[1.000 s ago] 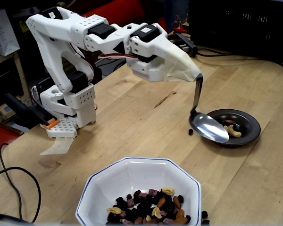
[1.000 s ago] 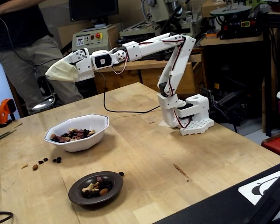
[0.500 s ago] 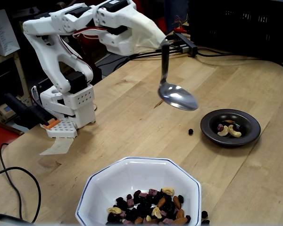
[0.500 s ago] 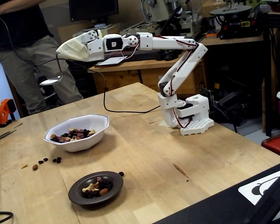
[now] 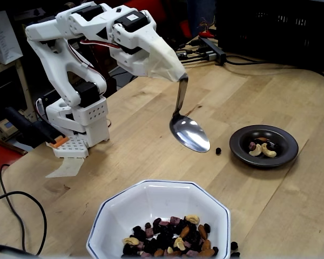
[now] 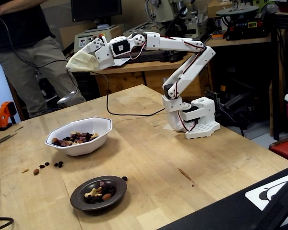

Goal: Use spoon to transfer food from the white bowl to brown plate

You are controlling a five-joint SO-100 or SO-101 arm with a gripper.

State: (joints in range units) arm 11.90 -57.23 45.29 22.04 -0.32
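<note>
Several nuts already sit on the brown plate [image 5: 264, 145]; jaws shut, the spoon [image 5: 188, 131] fixed to the gripper tip, hanging empty above mid-bench, ready to scoop.

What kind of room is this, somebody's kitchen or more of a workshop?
Most likely a workshop or maker lab, not a kitchen. The white robot arm stands on a wooden workbench, machine tools and electronic gear fill the benches behind, and cables trail across the table.
</note>
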